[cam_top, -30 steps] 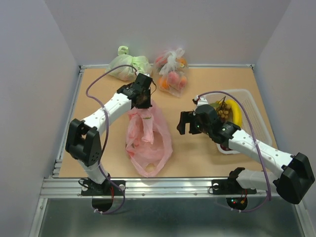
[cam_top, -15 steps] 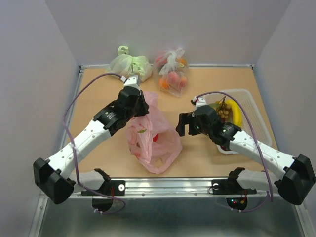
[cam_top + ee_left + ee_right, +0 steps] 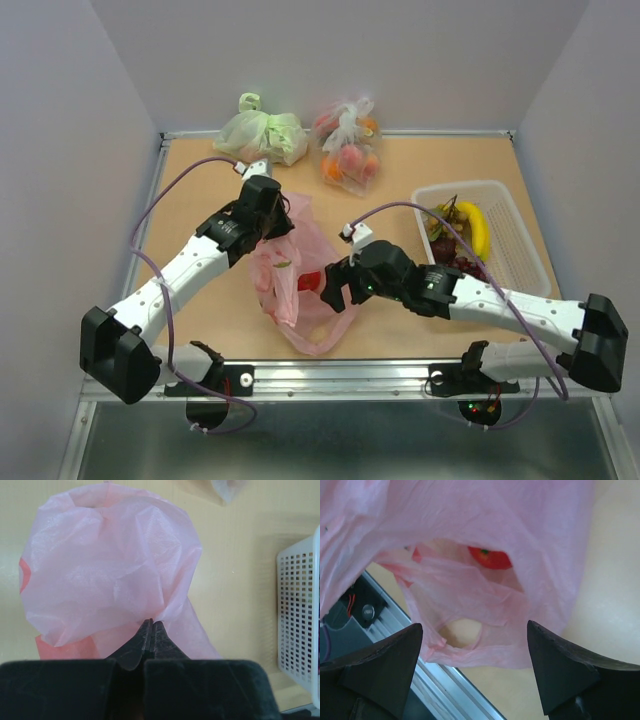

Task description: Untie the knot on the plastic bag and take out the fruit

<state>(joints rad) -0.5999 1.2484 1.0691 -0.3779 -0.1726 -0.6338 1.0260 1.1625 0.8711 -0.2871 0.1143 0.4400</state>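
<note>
We count three bags on the counter [image 3: 420, 170]: the plastic bag [image 3: 292, 302], pink, near the front edge, and a pale green bag [image 3: 262, 133] and a clear bag [image 3: 348, 152] at the back. Our left gripper [image 3: 151, 625] has its jaws pressed together on a fold at the pink bag's top. Our right gripper [image 3: 474, 627] faces the bag's mouth, jaws spread. One red fruit [image 3: 490, 557] shows inside. One white basket [image 3: 520, 250] holds one banana [image 3: 476, 228], one green grape bunch [image 3: 441, 222] and one dark purple bunch [image 3: 458, 266].

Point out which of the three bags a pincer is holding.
The pink plastic bag, pinched by the left pincer; the green bag and clear fruit bag lie free at the far edge.
</note>
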